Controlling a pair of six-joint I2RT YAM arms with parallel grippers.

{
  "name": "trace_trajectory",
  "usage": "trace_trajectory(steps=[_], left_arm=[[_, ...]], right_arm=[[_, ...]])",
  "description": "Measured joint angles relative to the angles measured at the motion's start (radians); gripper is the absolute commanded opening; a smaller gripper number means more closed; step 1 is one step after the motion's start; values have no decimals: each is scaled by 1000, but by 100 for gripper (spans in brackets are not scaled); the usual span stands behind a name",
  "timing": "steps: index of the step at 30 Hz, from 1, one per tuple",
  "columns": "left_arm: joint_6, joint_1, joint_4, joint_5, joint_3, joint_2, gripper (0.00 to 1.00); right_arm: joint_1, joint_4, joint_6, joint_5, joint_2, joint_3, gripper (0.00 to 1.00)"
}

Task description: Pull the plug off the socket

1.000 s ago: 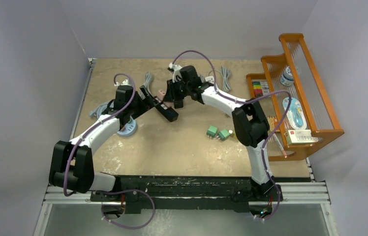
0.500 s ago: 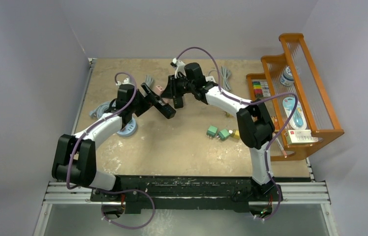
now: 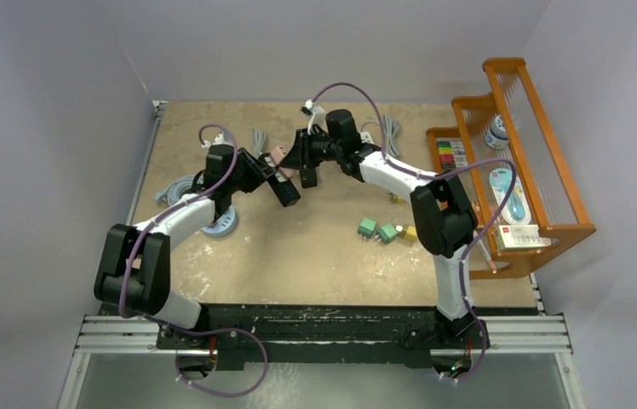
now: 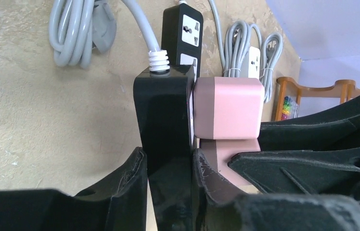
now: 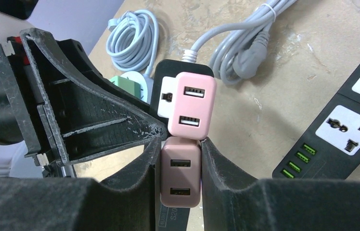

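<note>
Beige, scuffed tabletop lay under both arms; the left gripper was clamped on the black rectangular power strip; the right gripper was clamped on the dusty-pink boxy USB plug, seated in that strip, touching a lighter pink twin.

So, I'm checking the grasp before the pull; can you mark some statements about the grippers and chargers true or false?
The left gripper is shut on the black power strip. True.
The right gripper hangs open. False: it is shut on the darker pink charger.
Only one charger sits in the held strip. False: a lighter pink charger sits right beside the darker one.
A second power strip lies on the table. True.
</note>
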Motion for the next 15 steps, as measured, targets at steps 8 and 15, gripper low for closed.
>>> trace_trajectory(steps=[8,15], left_arm=[[41,-2,-56,-39,7,41,0],[70,0,-105,-56,24,55,0]], right_arm=[[58,-67,-118,110,-135,-18,0],[-22,154,-36,-146,-304,-206,0]])
